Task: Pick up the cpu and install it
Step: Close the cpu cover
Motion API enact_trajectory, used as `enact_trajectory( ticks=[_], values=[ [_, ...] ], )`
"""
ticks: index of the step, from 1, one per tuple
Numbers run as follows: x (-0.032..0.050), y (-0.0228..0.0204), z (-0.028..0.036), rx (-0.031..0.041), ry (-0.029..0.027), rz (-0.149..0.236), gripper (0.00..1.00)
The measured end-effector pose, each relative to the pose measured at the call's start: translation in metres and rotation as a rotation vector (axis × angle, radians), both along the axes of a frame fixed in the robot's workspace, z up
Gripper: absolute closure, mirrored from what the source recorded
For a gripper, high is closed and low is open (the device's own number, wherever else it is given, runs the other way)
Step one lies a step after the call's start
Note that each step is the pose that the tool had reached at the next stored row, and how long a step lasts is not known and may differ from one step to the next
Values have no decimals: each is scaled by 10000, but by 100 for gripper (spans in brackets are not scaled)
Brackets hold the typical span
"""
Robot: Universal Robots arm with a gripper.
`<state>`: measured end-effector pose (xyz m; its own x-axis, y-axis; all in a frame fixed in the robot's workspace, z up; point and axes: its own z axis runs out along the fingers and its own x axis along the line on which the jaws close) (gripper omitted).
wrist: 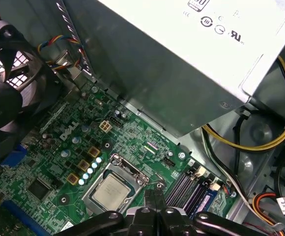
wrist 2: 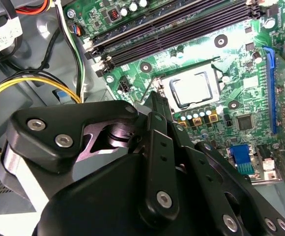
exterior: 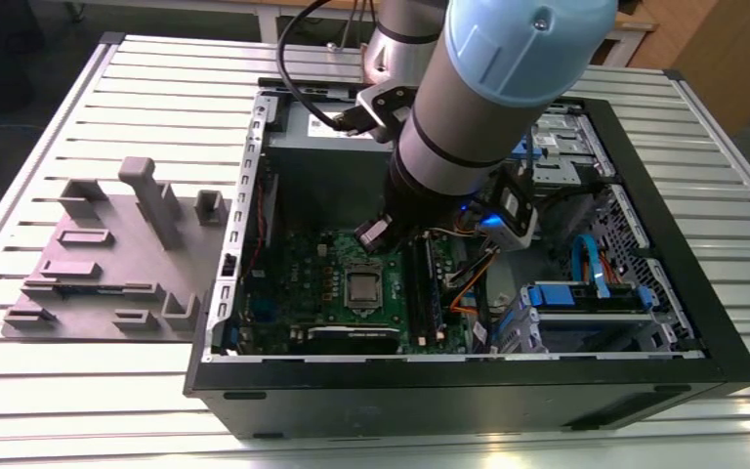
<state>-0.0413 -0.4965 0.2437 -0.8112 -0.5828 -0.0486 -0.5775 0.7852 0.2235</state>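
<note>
In the exterior view, the small flat silvery square cpu [exterior: 363, 286] sits in its socket on the green motherboard [exterior: 300, 283] inside the big black computer case [exterior: 479, 386]. The black gripper [exterior: 378, 234] hangs just above it. In both wrist views, the cpu [wrist 2: 192, 87] [wrist: 111, 191] lies just beyond the gripper's [wrist 2: 158, 98] [wrist: 154, 195] fingertips, which are pinched together and hold nothing.

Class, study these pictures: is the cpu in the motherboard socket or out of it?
In. The cpu lies flat inside the socket's metal frame on the motherboard in both wrist views, with the gripper beside it, apart.
</note>
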Motion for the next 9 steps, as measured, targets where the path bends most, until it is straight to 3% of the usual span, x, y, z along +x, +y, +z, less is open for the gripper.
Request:
enact_trajectory(
  ticks=[9],
  values=[
    [0,-31,0,-17,0,1,89]
  ],
)
